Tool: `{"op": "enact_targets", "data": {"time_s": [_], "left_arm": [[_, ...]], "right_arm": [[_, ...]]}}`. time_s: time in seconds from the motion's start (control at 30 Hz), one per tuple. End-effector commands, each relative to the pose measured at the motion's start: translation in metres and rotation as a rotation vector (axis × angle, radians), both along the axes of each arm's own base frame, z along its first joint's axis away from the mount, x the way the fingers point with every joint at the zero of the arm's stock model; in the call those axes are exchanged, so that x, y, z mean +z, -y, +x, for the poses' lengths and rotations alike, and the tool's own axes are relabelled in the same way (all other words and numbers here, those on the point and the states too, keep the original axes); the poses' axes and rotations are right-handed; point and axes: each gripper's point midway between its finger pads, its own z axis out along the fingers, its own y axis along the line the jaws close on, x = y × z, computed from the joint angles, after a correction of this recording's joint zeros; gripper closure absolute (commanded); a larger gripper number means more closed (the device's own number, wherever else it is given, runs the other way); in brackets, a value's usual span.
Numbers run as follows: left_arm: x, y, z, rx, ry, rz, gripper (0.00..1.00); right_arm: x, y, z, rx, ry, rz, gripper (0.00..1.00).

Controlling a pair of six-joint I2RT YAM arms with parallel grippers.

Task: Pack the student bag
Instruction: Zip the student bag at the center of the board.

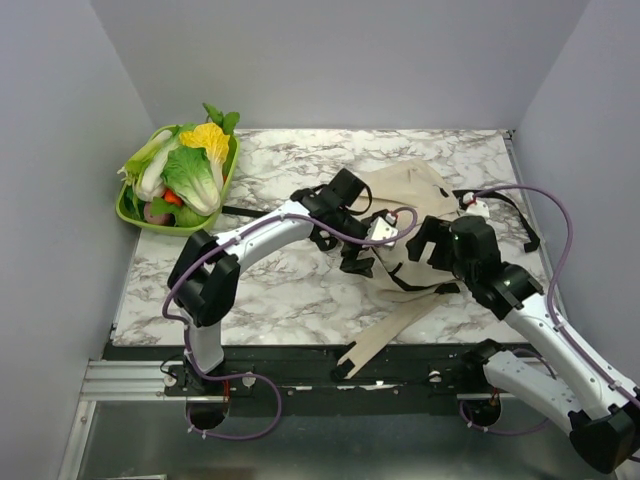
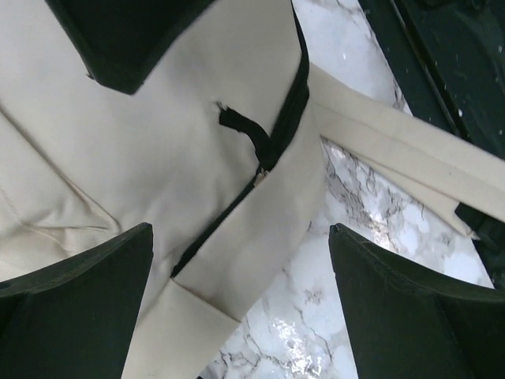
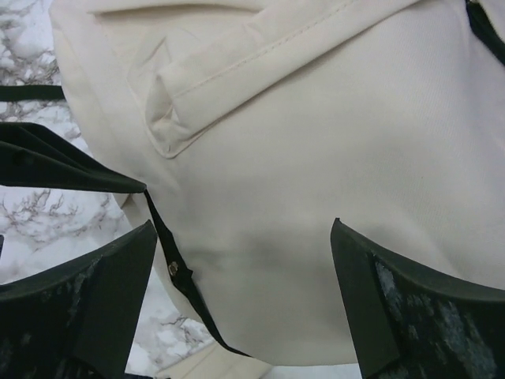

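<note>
The student bag [image 1: 405, 195], beige cloth with black zipper trim, lies flat at the middle right of the marble table. My left gripper [image 1: 345, 252] hovers open over the bag's left edge. In the left wrist view, the left gripper [image 2: 241, 268] spans the bag [image 2: 158, 158], its black zipper [image 2: 276, 134] and bare marble. My right gripper [image 1: 428, 242] hovers open over the bag's near right part. In the right wrist view, the right gripper [image 3: 241, 268] is empty above plain beige cloth [image 3: 316, 158], with the black zipper edge [image 3: 177, 276] at its left finger.
A green tray [image 1: 128, 212] piled with toy vegetables stands at the back left. Long beige straps [image 1: 385, 335] trail over the table's front edge. A black strap [image 1: 515, 210] lies right of the bag. Grey walls close in three sides.
</note>
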Motion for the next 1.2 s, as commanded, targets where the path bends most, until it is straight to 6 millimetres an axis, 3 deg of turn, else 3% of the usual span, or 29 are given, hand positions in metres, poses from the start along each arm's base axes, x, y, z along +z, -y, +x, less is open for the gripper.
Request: {"op": "enact_targets", "data": {"time_s": [0.0, 0.13, 0.2, 0.37, 0.6, 0.87, 1.17], "left_arm": [[-0.04, -0.016, -0.006, -0.09, 0.071, 0.082, 0.01], [-0.054, -0.012, -0.004, -0.096, 0.129, 0.095, 0.08], [-0.055, -0.008, 0.0, -0.09, 0.143, 0.088, 0.18], [-0.05, 0.001, 0.005, -0.051, 0.134, 0.055, 0.36], [-0.049, 0.004, 0.009, -0.019, 0.136, 0.049, 0.38], [-0.048, 0.008, 0.012, 0.01, 0.108, 0.042, 0.46], [-0.044, 0.009, 0.017, 0.035, 0.102, 0.046, 0.51]], "right_arm": [[-0.021, -0.018, -0.012, 0.084, -0.072, 0.064, 0.0], [-0.025, -0.028, -0.015, 0.113, -0.079, 0.121, 0.18], [-0.023, -0.033, -0.017, 0.134, -0.071, 0.15, 0.26], [-0.028, -0.05, -0.022, 0.21, -0.065, 0.218, 0.33], [-0.043, -0.063, -0.024, 0.246, -0.102, 0.268, 0.36], [-0.053, -0.064, -0.02, 0.211, -0.101, 0.3, 0.45], [-0.062, -0.068, -0.019, 0.2, -0.131, 0.318, 0.7]]}}
